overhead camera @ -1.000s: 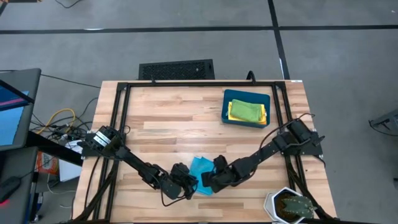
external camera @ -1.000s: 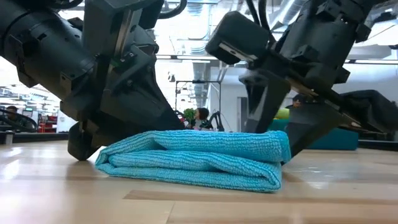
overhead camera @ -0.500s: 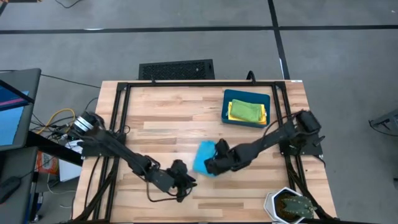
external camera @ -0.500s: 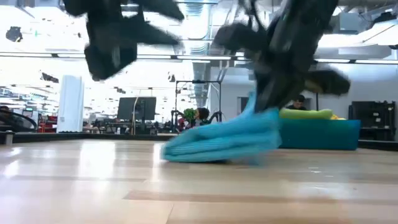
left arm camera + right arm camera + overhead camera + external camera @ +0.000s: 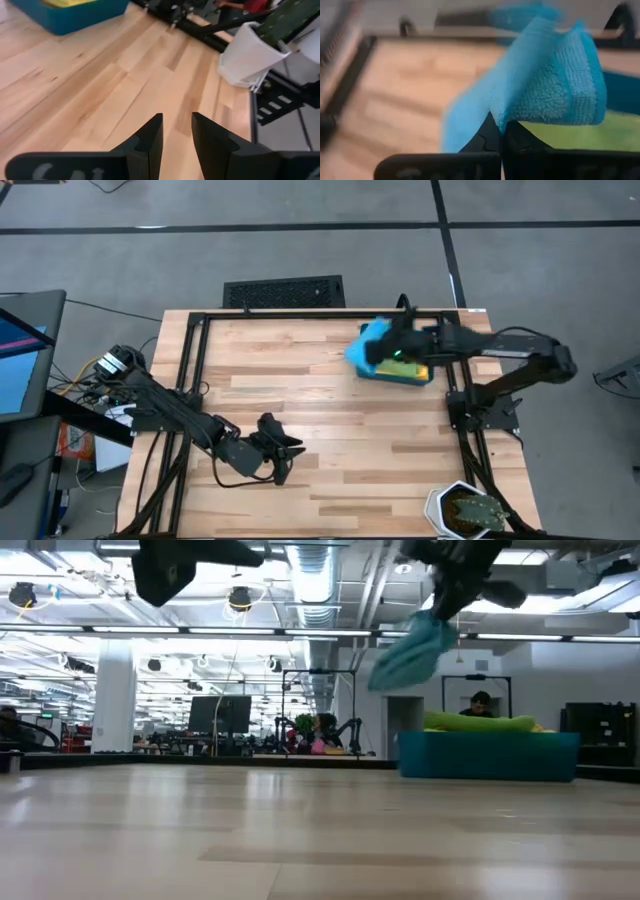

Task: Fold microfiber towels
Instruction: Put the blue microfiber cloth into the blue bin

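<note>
Wood planks of the table (image 5: 330, 410) lie bare across the middle.

Left arm: my left gripper (image 5: 278, 463) hangs over the near-left planks, fingers (image 5: 150, 145) slightly apart, holding nothing.

Right arm: my right gripper (image 5: 385, 348) is at the bin (image 5: 392, 372), fingers pinched on one folded edge of the blue towel (image 5: 555, 85). That towel hangs in the air over the bin's left rim, above the green towel (image 5: 580, 132) and a yellow one (image 5: 424, 368) inside.

Handling: light, soft, limp cloth. It droops from a single pinch, so I judge the folded edge the best hold.

Change: a second ago the towel lay folded on the near table between both grippers; it has since been lifted across.
</note>
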Robot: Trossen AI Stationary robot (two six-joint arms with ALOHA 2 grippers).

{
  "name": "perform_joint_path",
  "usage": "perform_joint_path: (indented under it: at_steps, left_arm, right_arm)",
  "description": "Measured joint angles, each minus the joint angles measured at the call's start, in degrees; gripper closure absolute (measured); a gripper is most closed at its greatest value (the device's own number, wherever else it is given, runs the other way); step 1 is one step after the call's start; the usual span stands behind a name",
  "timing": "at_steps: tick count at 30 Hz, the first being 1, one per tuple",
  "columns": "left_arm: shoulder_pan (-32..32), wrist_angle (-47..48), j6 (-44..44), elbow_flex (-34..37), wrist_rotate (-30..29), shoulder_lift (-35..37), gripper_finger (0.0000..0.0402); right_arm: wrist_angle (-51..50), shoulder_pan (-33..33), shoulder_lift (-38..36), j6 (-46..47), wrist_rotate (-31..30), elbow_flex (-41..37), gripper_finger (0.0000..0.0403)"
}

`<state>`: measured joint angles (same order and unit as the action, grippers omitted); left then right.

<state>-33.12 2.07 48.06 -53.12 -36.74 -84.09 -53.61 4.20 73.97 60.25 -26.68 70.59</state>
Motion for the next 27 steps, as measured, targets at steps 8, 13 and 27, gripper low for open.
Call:
perform_joint_path:
  at_steps: [8, 13, 27]
  left_arm:
    - [0.02, 5.70, 2.47, 0.02, -1.11, 0.00, 0.0308]
    - [0.38, 6.79, 2.91, 0.02, -2.98, 0.00, 0.0308]
    - [0.52, 9.78, 3.58, 0.02, -0.58, 0.00, 0.0308]
  right_arm:
    - [-0.78, 6.92, -6.75, 4.09, -7.78, -1.83, 0.0393]
    - [1.60, 8.03, -6.06, 16.58, -12.11, -7.74, 0.0393]
    - [6.92, 5.00, -5.29, 37.35, -19.45, -18.21, 0.0391]
